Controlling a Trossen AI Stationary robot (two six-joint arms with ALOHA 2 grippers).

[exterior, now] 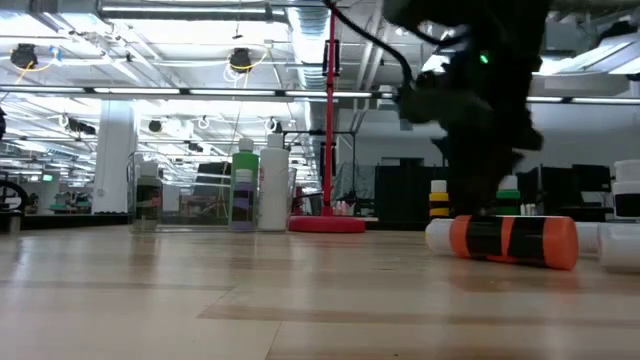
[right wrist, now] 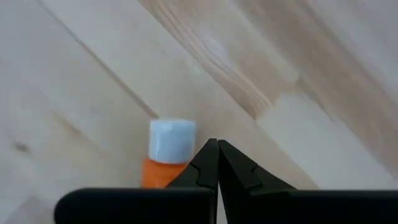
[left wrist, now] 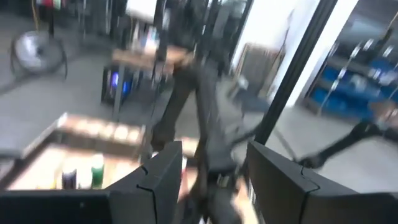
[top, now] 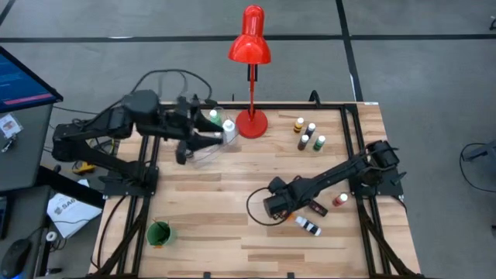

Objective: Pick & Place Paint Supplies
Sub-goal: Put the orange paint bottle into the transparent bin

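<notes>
Orange bottle lying just beside closed right hand, left hand open.

Both arms are matte black, built of blocky joints and slim links. Black cables loop off the left arm. The right gripper has two angular black fingers. A green light glows on one arm.

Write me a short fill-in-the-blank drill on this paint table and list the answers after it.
1. The desk lamp is coloured ____.
2. The right gripper has its jaws ____.
3. The orange bottle near the right gripper lies on its ____.
4. The tabletop is made of ____.

Answers: red; shut; side; wood
</notes>
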